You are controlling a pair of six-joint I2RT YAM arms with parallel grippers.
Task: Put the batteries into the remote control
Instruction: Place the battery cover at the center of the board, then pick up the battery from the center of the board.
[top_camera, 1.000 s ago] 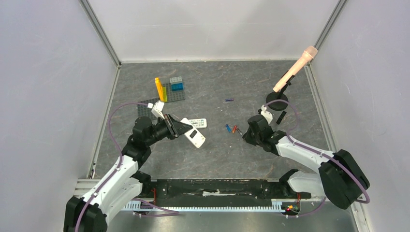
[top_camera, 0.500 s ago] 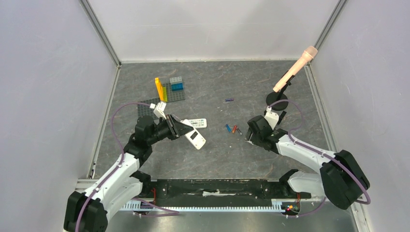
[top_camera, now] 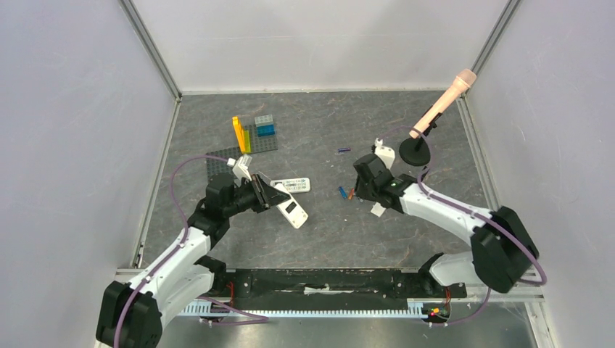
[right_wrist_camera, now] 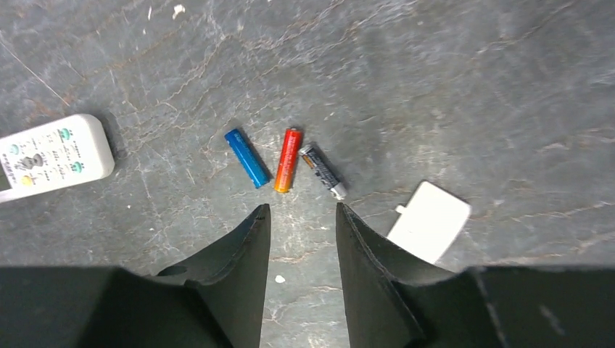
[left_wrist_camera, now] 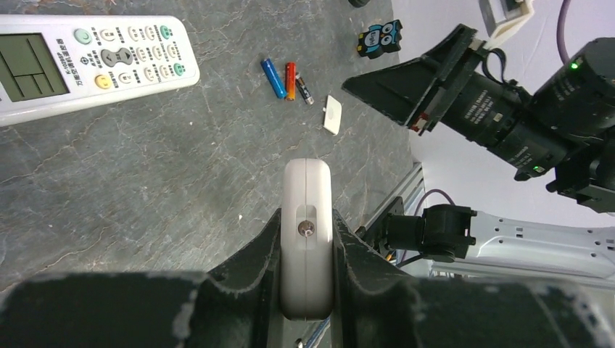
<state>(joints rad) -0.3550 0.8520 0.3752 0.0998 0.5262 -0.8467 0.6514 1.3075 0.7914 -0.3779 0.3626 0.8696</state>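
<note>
Right pincer (right_wrist_camera: 302, 210) is hovering parted and empty over the blue battery (right_wrist_camera: 246, 157), red battery (right_wrist_camera: 287, 160) and dark battery (right_wrist_camera: 323, 172) loose on the table (right_wrist_camera: 471, 87), while the left pincer (left_wrist_camera: 307, 217) is clamping the remote (left_wrist_camera: 307, 188), so loading seems unstarted.

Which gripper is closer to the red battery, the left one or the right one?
Right. The right gripper hovers open just short of the red battery; the left gripper holds a white remote farther away.

Blue battery (right_wrist_camera: 246, 157), red-to-orange battery (right_wrist_camera: 288, 159), black-and-silver battery (right_wrist_camera: 323, 172); white cover (right_wrist_camera: 429, 221), white remote (right_wrist_camera: 51, 156) with green and yellow buttons; grey veined table (right_wrist_camera: 471, 72), yellow and blue bricks (top_camera: 250, 138) far left
</note>
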